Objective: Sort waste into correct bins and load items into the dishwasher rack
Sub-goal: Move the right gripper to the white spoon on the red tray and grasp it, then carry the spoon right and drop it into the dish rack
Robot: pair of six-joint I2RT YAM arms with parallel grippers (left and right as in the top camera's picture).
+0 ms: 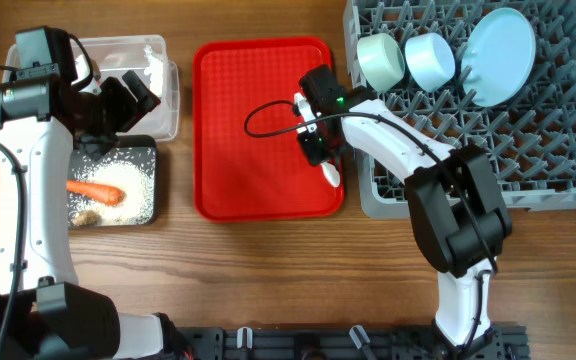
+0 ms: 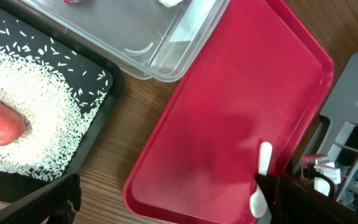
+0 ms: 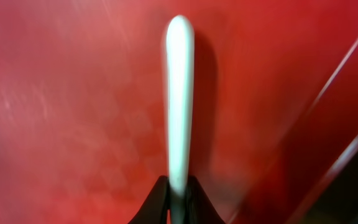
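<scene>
Two fingers (image 3: 157, 202) of the right gripper (image 3: 178, 198) are clamped on the white plastic spoon (image 3: 180, 93), which is seen straight ahead of them over the red serving tray (image 3: 61, 124). Farther off, the left gripper (image 1: 133, 97) is held with fingers spread apart beside the clear tub (image 1: 166, 60).

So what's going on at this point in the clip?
The right gripper is shut on the handle of the white plastic spoon, at the right edge of the red serving tray, beside the dishwasher rack. The rack already holds the pale-green bowl, the small light-blue bowl and the light-blue plate. The left gripper hangs open over the clear tub. The carrot and rice grains lie in the black tray.
</scene>
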